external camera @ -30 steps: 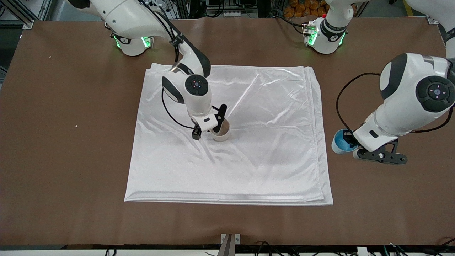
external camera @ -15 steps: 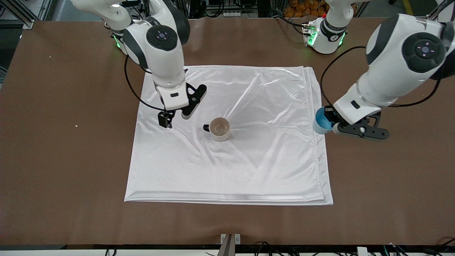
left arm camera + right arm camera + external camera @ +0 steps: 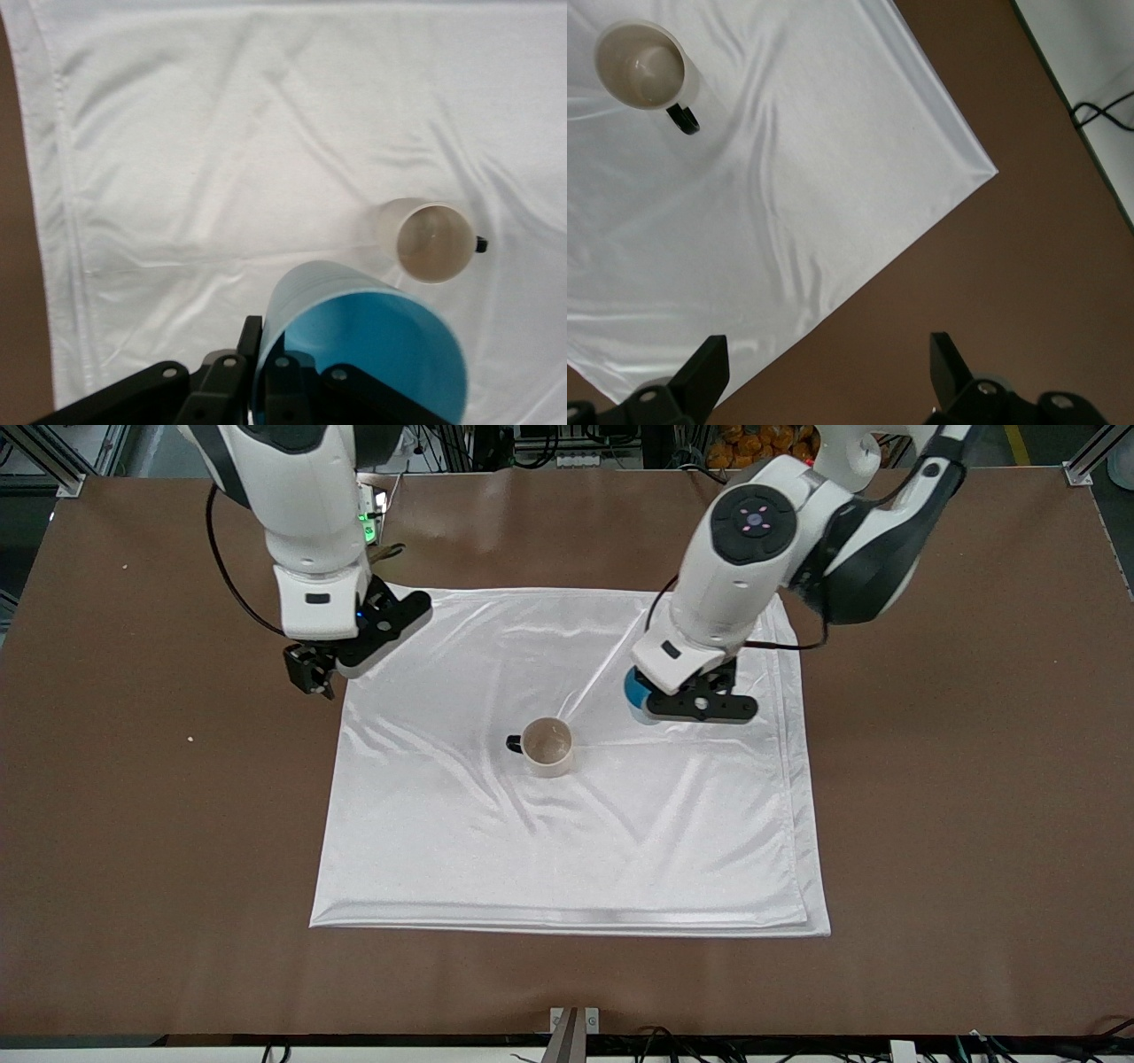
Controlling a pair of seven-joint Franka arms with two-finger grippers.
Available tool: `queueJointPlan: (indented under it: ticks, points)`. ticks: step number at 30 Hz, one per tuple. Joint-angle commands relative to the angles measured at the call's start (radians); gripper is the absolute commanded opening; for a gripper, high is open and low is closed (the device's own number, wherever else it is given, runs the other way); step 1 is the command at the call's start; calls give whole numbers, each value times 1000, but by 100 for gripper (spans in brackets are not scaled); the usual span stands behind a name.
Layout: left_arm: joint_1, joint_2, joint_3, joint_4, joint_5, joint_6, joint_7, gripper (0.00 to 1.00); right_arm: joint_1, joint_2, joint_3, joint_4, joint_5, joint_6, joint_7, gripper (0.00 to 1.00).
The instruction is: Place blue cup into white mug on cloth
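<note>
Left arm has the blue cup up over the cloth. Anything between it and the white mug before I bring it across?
Nothing visible. The left gripper is shut on the blue cup over the cloth; only bare fabric lies between it and the white mug, whose mouth is open and empty. The right gripper is open over the cloth's corner, away from the mug.

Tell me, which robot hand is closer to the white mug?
The left. The left gripper, shut on the blue cup, is over the cloth beside the white mug. The right gripper, open, is over the cloth's corner.
</note>
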Motion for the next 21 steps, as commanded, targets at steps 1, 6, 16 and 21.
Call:
queueJointPlan:
  ticks: [1,6,16,21]
  points:
    - [-61,94,3,20,66,72,-88,0,-81,-69,8,-40,34,-49,15,100]
    - [-135,160,23,21,87,171,-108,0,-136,-76,8,-42,53,-79,16,100]
    - [-294,228,161,69,86,228,-130,0,-214,-69,8,-40,88,-109,16,100]
    - [-300,254,161,84,86,232,-127,0,-265,-69,8,-36,119,-117,16,100]
